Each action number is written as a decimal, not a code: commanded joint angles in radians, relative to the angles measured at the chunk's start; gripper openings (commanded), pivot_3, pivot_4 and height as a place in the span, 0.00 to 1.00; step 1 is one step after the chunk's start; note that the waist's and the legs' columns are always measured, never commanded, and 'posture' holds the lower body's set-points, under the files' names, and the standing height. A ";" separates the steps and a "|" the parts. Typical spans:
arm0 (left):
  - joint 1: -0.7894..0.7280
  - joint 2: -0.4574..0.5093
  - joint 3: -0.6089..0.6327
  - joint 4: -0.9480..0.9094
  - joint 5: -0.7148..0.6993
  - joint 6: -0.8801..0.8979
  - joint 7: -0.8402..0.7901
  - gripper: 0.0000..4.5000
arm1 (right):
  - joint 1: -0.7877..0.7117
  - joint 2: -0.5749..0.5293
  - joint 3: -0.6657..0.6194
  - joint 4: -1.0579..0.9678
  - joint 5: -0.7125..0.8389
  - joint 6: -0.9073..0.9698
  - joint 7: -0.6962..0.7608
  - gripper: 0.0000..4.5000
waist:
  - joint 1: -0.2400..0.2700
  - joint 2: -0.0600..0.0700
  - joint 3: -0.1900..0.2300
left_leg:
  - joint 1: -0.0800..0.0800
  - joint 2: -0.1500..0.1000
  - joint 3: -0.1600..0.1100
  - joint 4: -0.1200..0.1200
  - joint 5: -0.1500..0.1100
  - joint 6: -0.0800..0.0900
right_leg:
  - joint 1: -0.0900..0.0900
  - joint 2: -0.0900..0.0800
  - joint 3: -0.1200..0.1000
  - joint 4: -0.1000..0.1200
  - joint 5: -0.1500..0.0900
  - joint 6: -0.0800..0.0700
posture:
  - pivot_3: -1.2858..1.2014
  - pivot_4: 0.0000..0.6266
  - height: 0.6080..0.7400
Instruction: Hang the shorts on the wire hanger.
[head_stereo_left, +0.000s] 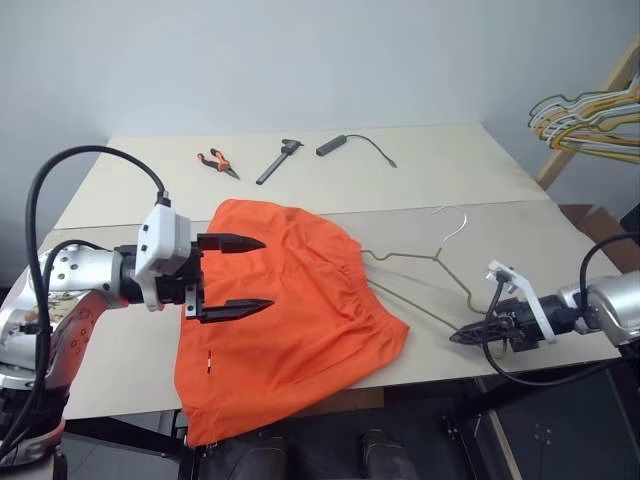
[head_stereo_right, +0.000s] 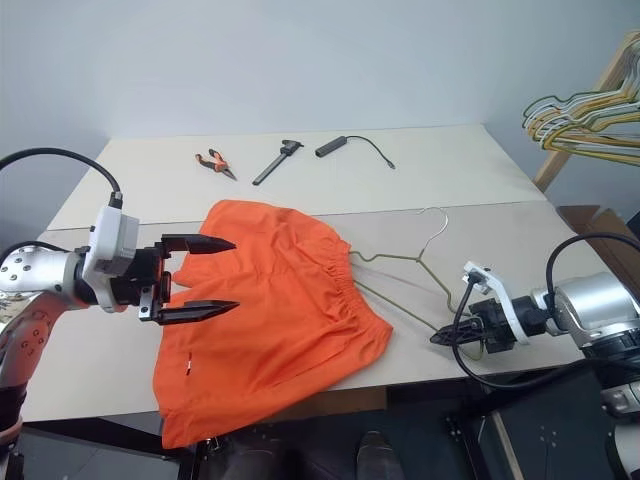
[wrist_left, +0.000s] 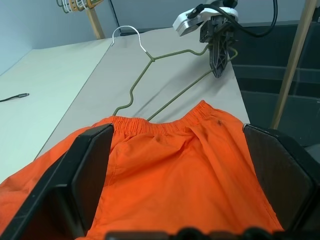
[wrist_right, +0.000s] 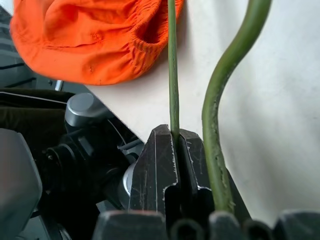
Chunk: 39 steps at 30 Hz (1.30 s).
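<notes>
The orange shorts (head_stereo_left: 300, 310) lie flat on the table, one leg hanging over the front edge, the gathered waistband (wrist_left: 165, 120) toward the right. The wire hanger (head_stereo_left: 432, 258) lies to their right, hook pointing away. Its left corner ends at the waistband; whether it is inside or under the fabric I cannot tell. My right gripper (head_stereo_left: 462, 337) is shut on the hanger's thin lower wire (wrist_right: 172, 75) near the table's front edge. My left gripper (head_stereo_left: 266, 272) is open above the left half of the shorts, fingers pointing right, with nothing between them.
At the back of the table lie orange-handled pliers (head_stereo_left: 217, 161), a dark tool (head_stereo_left: 278, 160) and a black cabled device (head_stereo_left: 345, 144). A bunch of yellow, white and green hangers (head_stereo_left: 590, 112) hangs on a wooden rack at the far right.
</notes>
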 joint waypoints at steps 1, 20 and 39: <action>-0.003 0.014 0.020 -0.023 -0.011 -0.010 -0.002 1.00 | -0.026 0.012 0.019 0.006 -0.018 0.011 -0.010 0.00 | -0.001 0.000 0.000 | 0.000 0.000 0.000 0.000 0.000 0.000 | 0.000 0.000 0.000 0.000 0.000 0.000 | 0.54 0.12 1.00; -0.020 0.033 0.006 -0.013 -0.014 0.005 -0.007 1.00 | -0.188 0.089 -0.032 0.221 0.106 0.337 -0.014 0.00 | 0.002 0.003 0.004 | -0.001 -0.001 -0.001 -0.001 0.000 0.000 | 0.000 0.000 -0.001 -0.001 0.000 0.000 | 0.53 0.15 1.00; -0.024 0.060 0.010 -0.006 -0.024 0.019 -0.034 1.00 | -0.162 0.070 0.044 0.150 0.113 0.273 0.008 0.00 | -0.008 0.005 0.006 | 0.000 0.000 0.000 0.000 0.000 0.000 | 0.000 0.000 -0.001 -0.001 0.000 0.000 | 0.54 0.14 1.00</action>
